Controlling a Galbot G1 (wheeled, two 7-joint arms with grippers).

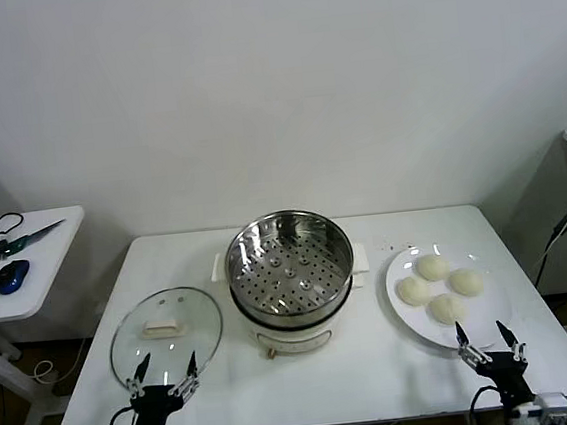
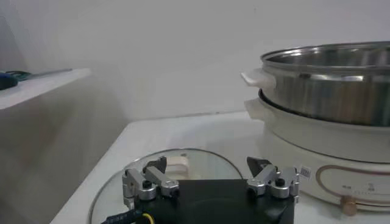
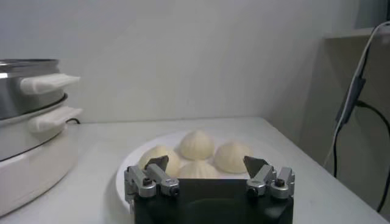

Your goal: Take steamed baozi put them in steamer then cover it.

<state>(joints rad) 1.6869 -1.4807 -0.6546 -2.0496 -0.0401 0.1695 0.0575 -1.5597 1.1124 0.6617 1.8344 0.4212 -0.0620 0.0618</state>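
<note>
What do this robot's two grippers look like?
The left gripper and the right gripper look alike: a black block body, silver metal knuckles with black screw heads, and two dark pointed fingertips. A black cable with a yellow one shows by the left one's base.

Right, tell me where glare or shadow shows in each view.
Head view: even light, bright reflections inside the steamer, faint sheen on the cover. Left wrist view: highlights band the steamer wall; the open left gripper sits dark. Right wrist view: the baozi are softly lit, with the open right gripper shadowed in the foreground.
</note>
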